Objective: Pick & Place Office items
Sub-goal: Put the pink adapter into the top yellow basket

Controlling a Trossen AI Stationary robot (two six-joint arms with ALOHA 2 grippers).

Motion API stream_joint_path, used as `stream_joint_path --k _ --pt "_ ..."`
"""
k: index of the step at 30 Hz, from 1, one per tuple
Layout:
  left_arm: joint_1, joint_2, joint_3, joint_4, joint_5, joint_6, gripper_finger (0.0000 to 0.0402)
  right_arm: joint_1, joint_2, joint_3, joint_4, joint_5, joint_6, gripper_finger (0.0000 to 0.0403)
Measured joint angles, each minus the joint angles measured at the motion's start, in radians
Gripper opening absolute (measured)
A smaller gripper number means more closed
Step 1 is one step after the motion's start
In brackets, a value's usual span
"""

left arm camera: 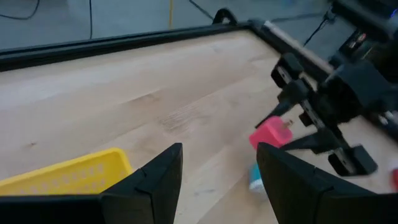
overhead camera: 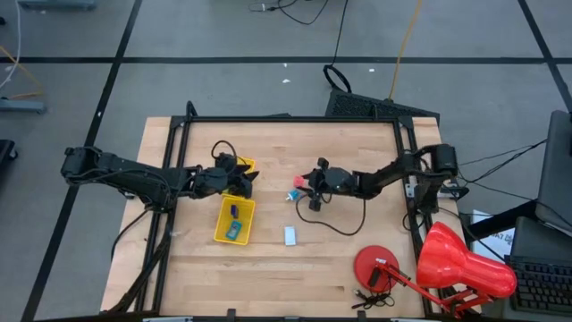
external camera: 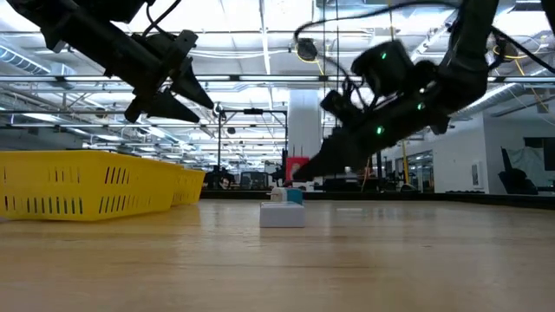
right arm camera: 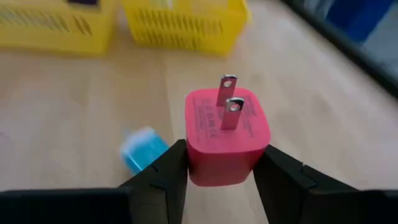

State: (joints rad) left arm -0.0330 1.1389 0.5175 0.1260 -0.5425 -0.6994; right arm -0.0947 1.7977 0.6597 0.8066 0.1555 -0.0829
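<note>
The right gripper (right arm camera: pixel 217 171) clamps the pink-red plug adapter (right arm camera: pixel 227 137) between its fingers just above the table, so the next move probably is handing it to the left gripper, while the left gripper (left arm camera: pixel 217 180) waits open beside the yellow tray.

We are seeing a large red desk lamp (overhead camera: pixel 460 264) sitting at the wooden table's (overhead camera: pixel 295 268) near right corner, a black cable (overhead camera: pixel 344 224) trailing across the boards, and a long yellow tray (overhead camera: pixel 235 220) lying left of centre.
</note>
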Motion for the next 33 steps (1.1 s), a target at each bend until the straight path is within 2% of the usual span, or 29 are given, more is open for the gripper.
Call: stream_joint_path --k 4,9,17,27,33 --pt "-0.001 0.0 0.0 0.08 0.054 -0.003 0.0207 0.049 -0.082 0.001 0.001 -0.001 -0.041 0.0143" --pt "-0.011 0.039 -0.001 0.206 0.202 0.181 0.0207 0.113 -0.162 0.001 0.006 -0.004 -0.065 0.0143" --pt "-0.083 0.245 0.027 0.529 0.205 0.483 0.0207 0.174 -0.192 0.0 0.033 -0.004 -0.062 0.0143" --pt "-0.14 0.457 0.198 0.552 0.196 0.8 0.0207 0.182 -0.192 0.0 0.057 -0.007 -0.061 0.0143" --pt "-0.13 0.507 0.249 0.552 0.201 0.817 0.0207 0.182 -0.191 0.0 0.055 -0.006 -0.061 0.0143"
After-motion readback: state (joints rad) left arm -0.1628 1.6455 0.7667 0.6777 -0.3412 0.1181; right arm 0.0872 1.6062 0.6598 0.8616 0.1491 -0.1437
